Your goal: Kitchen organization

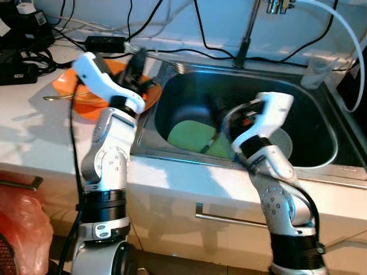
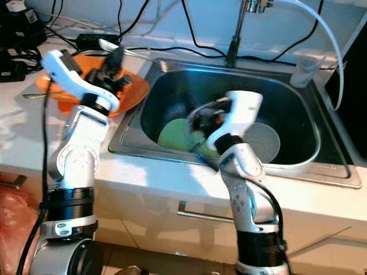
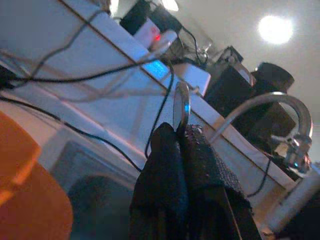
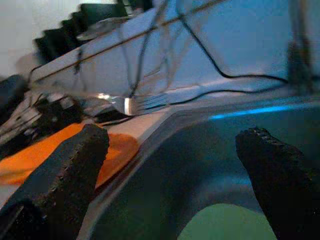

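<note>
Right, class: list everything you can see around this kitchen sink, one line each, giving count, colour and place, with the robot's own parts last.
Sink: one, steel, set in the white counter.
Plate: one, green, on the sink floor.
Round disc: one, grey, in the sink beside the green plate.
Orange plate: one, on the counter left of the sink.
Fork: one, silver, held over the sink's left edge.
Tap: one, metal, behind the sink.
Cables: several, black, along the back wall.
Left gripper: black, shut on the fork.
Right gripper: black, open, over the sink.

White countertop [image 1: 34, 132] against a white wall [image 1: 218, 23], drawer handle [image 1: 229, 219] below, ceiling lamp [image 3: 276, 29] glowing
</note>
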Controlling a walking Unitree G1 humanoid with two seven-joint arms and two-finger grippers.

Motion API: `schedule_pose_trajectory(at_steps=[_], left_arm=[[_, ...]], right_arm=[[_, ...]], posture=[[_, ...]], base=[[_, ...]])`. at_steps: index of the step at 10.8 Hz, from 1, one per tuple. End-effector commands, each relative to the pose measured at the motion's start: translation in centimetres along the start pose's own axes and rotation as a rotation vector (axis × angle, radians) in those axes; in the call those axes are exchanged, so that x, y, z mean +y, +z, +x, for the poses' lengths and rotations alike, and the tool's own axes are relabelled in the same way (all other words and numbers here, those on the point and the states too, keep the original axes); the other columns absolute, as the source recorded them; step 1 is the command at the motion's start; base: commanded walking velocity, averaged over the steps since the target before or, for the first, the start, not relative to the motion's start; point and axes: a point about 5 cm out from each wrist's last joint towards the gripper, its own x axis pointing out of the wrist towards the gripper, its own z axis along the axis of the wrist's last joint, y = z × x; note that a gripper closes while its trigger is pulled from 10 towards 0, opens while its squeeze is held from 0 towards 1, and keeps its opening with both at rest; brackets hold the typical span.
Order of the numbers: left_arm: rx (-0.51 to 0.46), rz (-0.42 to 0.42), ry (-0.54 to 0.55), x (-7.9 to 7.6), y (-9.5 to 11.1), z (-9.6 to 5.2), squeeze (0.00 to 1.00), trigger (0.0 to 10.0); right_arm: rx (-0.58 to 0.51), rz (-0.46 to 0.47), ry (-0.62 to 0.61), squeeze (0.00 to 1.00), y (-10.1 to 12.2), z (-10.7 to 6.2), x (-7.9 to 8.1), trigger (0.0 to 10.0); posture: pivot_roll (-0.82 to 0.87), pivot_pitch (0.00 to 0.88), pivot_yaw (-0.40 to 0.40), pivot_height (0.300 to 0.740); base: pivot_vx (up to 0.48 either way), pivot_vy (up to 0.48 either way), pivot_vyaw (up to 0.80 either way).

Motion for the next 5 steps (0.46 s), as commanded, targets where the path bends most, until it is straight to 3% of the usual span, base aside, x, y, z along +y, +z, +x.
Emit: schedule_pose_trajectory(at_steps=[1, 2, 5], left_arm=[[0.024, -0.016, -0.032, -0.4, -0.2, 0.2, 0.00, 0.0], [0.040, -0.035, -0.040, -0.4, -0.3, 0.2, 0.00, 0.0], [0.139, -0.145, -0.090, -1.3, -2.4, 0.3, 0.00, 0.0]], right_arm=[[-0.030, 0.016, -0.043, 0.00, 0.4, 0.1, -0.6, 10.0], [-0.045, 0.055, -0.085, 0.00, 0.5, 0.1, -1.1, 10.0], [-0.035, 0.363, -0.126, 0.00, -0.8, 0.7, -1.2, 10.0]], posture=[[-0.01, 0.064, 0.023, 0.740], [-0.01, 0.067, 0.029, 0.740], [0.00, 0.070, 0.044, 0.740]], base=[[0.000, 0.000, 0.00], [0.000, 0.000, 0.00], [0.000, 0.000, 0.00]])
